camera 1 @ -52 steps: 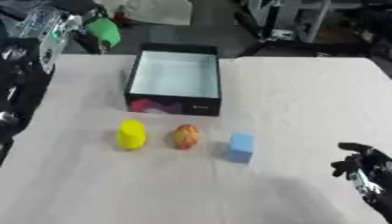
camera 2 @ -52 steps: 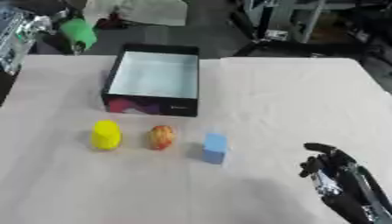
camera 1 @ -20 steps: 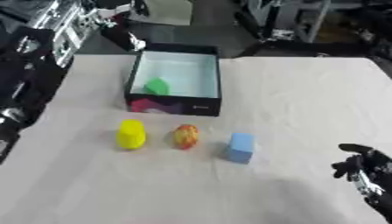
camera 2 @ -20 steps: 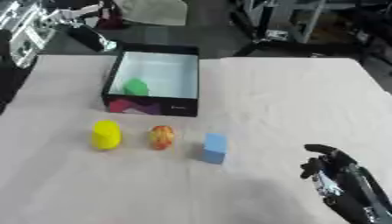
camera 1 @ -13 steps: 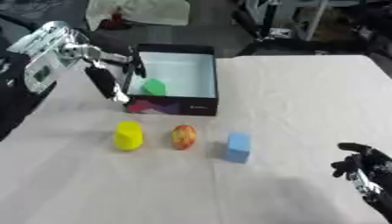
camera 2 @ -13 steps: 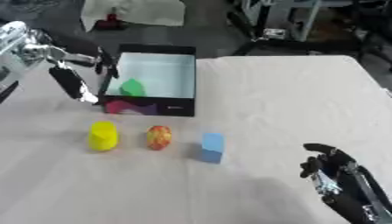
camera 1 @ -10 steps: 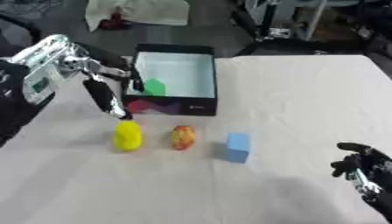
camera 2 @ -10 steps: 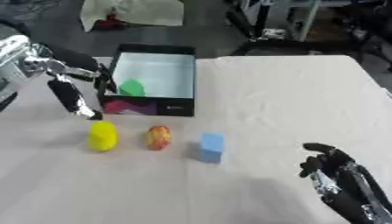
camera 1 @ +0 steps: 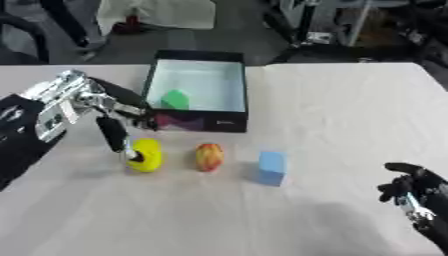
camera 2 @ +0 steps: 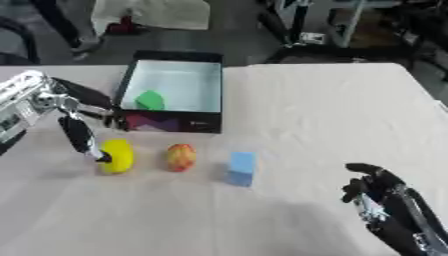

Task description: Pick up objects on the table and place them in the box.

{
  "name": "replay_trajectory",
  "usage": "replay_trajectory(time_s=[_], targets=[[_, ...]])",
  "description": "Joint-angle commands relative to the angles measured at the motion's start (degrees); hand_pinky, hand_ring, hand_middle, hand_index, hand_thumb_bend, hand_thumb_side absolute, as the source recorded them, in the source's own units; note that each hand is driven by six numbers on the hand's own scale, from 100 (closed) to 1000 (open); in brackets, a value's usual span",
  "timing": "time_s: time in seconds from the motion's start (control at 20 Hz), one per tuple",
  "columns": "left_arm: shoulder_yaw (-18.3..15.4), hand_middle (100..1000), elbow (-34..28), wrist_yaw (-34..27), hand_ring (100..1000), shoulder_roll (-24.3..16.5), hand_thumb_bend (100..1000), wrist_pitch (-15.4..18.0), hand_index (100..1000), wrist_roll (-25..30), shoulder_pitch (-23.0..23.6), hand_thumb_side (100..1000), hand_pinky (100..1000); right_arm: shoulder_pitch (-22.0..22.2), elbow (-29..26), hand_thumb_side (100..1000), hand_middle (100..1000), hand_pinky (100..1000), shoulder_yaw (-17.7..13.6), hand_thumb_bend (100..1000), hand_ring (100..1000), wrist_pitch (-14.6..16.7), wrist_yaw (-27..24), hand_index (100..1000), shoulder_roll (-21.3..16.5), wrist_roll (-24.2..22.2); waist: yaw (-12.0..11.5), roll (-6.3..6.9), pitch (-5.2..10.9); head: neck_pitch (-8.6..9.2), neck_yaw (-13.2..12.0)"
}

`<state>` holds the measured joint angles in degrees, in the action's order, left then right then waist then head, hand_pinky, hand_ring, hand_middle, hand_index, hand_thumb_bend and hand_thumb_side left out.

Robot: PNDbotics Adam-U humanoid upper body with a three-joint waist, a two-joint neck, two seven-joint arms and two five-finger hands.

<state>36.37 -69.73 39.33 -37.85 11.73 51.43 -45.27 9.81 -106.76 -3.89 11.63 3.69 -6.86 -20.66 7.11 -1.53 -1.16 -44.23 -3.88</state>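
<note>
Three objects sat in a row mid-table below the box [camera 1: 198, 122]: yellow piece [camera 1: 145, 155], red-yellow fruit [camera 1: 208, 156], blue block [camera 1: 271, 168]. Our left hand [camera 1: 112, 131], fingers straight, touched the yellow piece, likely lining up a grasp. Green piece [camera 1: 175, 99] lay boxed. Right hand [camera 2: 372, 192] idled curled, empty, near the table's right front corner.
</note>
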Motion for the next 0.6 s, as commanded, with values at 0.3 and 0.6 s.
replay_trajectory(time_s=[0.3, 0.6], targets=[[-3.46, 465, -1.45, 1.04, 414, -0.62, 172, -0.68, 585, -3.85, -0.49, 254, 499, -0.29, -0.60, 470, 309, 687, -0.33, 100, 479, 0.17, -0.05, 767, -0.98, 0.07, 0.02, 0.41, 1.02, 0.11, 0.18], [-9.52, 462, -7.76, 0.71, 409, -1.53, 100, -7.13, 589, -5.83, -7.52, 321, 518, 0.03, -0.52, 471, 309, 687, -0.33, 100, 478, 0.15, 0.04, 767, -0.93, 0.13, -0.25, 0.31, 1.31, 0.11, 0.20]])
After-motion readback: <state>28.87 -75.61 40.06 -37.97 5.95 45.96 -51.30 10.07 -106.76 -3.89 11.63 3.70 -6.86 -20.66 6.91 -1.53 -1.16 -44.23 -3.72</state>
